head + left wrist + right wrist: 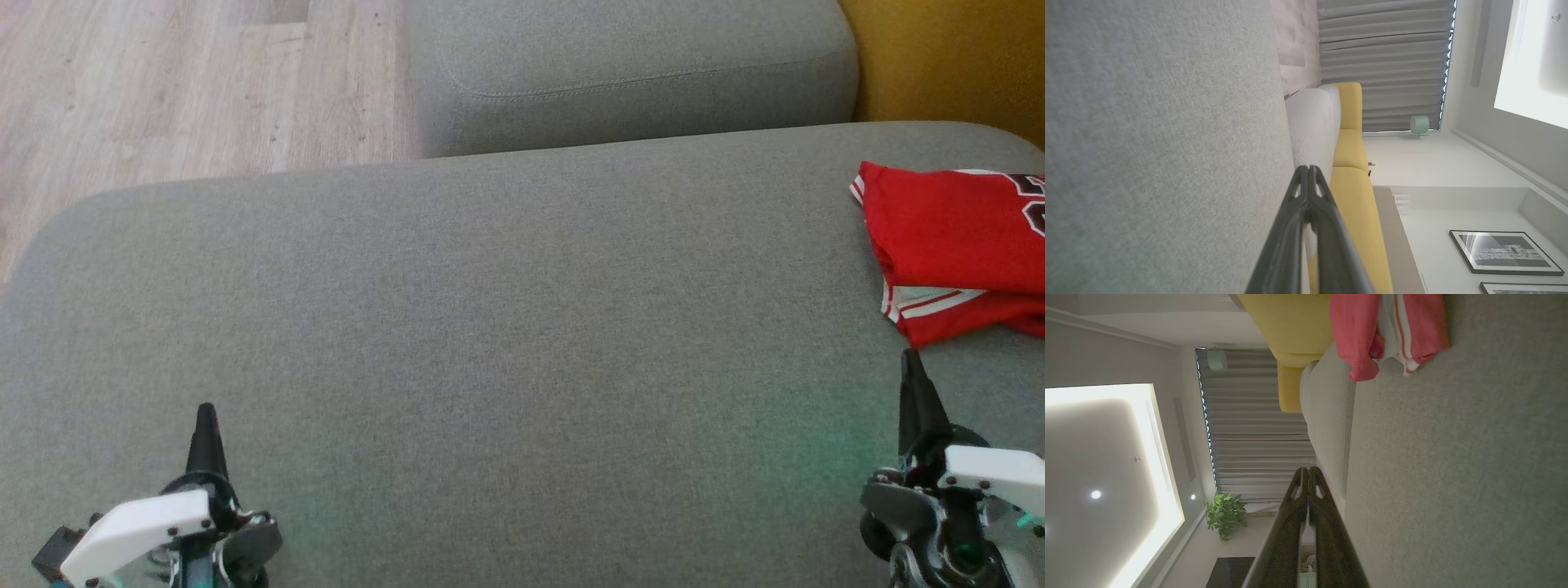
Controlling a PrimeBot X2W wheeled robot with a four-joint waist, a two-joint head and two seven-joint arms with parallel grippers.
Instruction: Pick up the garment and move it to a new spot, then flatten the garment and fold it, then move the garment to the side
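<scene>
The garment [955, 245] is a red jersey with white trim, lying folded at the right edge of the grey cushion [490, 327]; part of it runs out of the head view. The right wrist view has the garment [1392, 330] at its top, ahead of the fingers. My right gripper [910, 359] is shut and empty, its tips just short of the garment's near hem. My left gripper [206, 412] is shut and empty at the lower left, far from the garment. Both pairs of fingers meet at the tips in the wrist views, left gripper [1308, 169] and right gripper [1308, 470].
A second grey cushion [637, 73] stands behind the first. Wooden floor [163, 82] lies at the upper left. A yellow sofa part [947, 57] rises at the upper right. Grey curtains [1384, 61] and framed pictures [1502, 251] are on the far walls.
</scene>
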